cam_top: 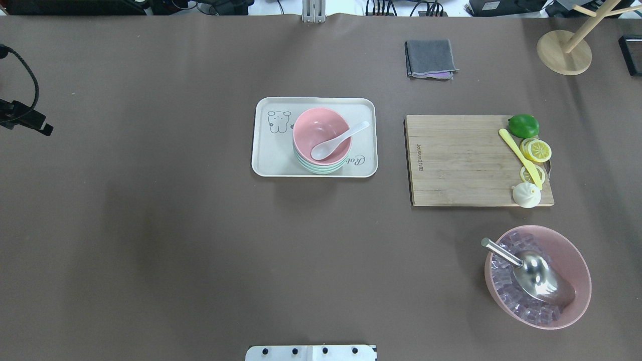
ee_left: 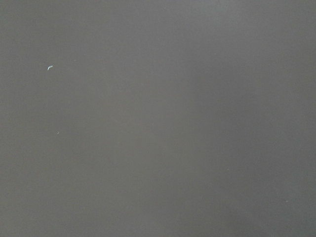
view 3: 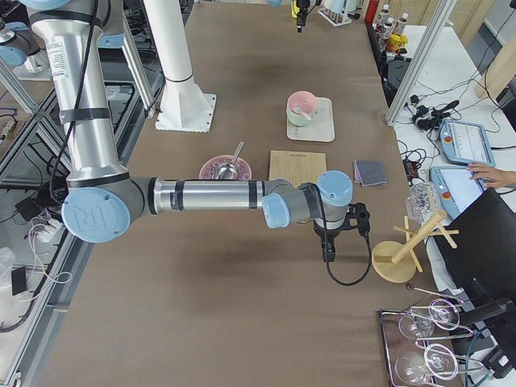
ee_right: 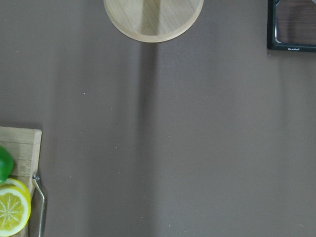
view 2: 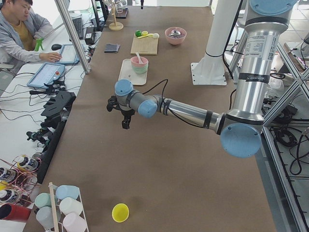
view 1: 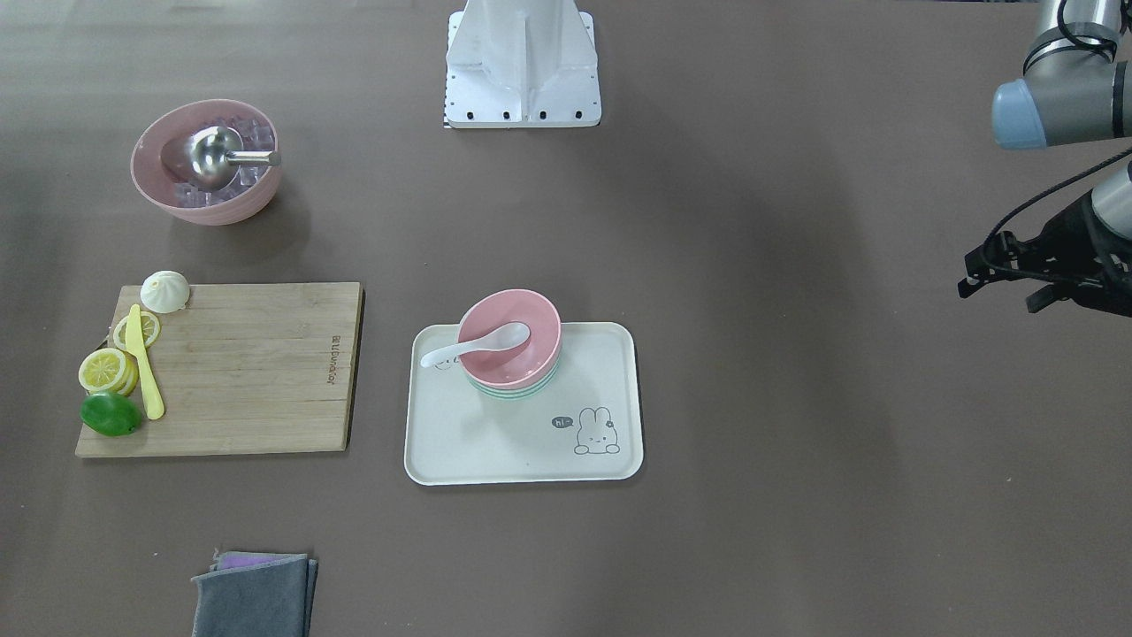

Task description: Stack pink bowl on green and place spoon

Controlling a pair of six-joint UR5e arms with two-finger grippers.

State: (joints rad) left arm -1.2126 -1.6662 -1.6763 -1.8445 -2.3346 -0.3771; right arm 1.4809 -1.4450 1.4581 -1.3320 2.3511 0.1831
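The pink bowl [view 1: 510,341] sits stacked on the green bowl [view 1: 513,391] on the cream tray [view 1: 522,442] at the table's middle. The white spoon [view 1: 478,345] lies in the pink bowl with its handle over the rim. The stack also shows in the overhead view [cam_top: 321,138]. My left gripper [view 1: 999,296] hangs open and empty over bare table far off to the side; it also shows in the exterior left view [view 2: 123,116]. My right gripper [view 3: 329,246] shows only in the exterior right view, beyond the cutting board; it is open.
A wooden cutting board [cam_top: 461,160] holds a lime, lemon slices, a yellow knife and a bun. A large pink bowl [cam_top: 539,276] holds ice and a metal scoop. A folded grey cloth [cam_top: 430,58] and a wooden stand [cam_top: 564,50] lie at the far side.
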